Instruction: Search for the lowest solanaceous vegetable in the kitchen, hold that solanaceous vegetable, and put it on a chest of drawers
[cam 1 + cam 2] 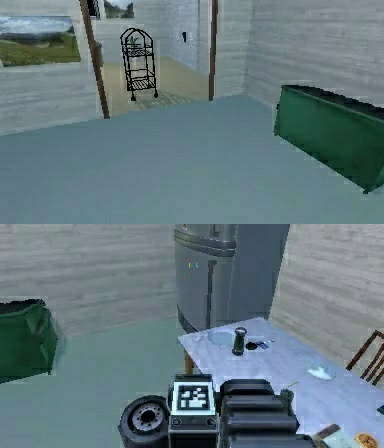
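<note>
A dark green box [330,130] stood on a grey-teal floor [150,170] against pale grey plank-patterned walls [310,45], with a black wire trolley [138,62] beyond a brown door frame [95,60]. A steel-grey fridge [215,274] rose behind a pale blue-white table [295,364] bearing a black bottle [238,341].

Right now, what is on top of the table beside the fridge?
On the table: a dark bottle, a pale round shape and a few small bits I cannot identify. The robot's arm covers the near corner.
</note>
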You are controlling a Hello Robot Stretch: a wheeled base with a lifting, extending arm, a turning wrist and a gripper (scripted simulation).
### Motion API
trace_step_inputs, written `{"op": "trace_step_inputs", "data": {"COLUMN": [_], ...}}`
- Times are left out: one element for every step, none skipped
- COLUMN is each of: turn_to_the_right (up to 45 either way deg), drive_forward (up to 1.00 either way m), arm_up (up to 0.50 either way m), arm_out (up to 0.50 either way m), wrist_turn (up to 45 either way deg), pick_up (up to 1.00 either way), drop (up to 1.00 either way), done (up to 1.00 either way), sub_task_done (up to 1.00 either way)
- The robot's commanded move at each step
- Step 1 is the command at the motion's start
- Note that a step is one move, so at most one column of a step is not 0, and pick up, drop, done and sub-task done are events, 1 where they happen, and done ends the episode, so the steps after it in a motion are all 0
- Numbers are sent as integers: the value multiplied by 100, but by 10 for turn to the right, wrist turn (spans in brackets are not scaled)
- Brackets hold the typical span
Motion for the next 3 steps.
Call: {"op": "trace_step_inputs", "data": {"turn_to_the_right": [0, 0, 0], "drive_forward": [100, 100, 100], "arm_up": [0, 0, 0], "arm_out": [0, 0, 0], "wrist_turn": [0, 0, 0], "pick_up": [0, 0, 0], "drop": [0, 0, 0], "done": [0, 0, 0], "sub_task_done": [0, 0, 0]}}
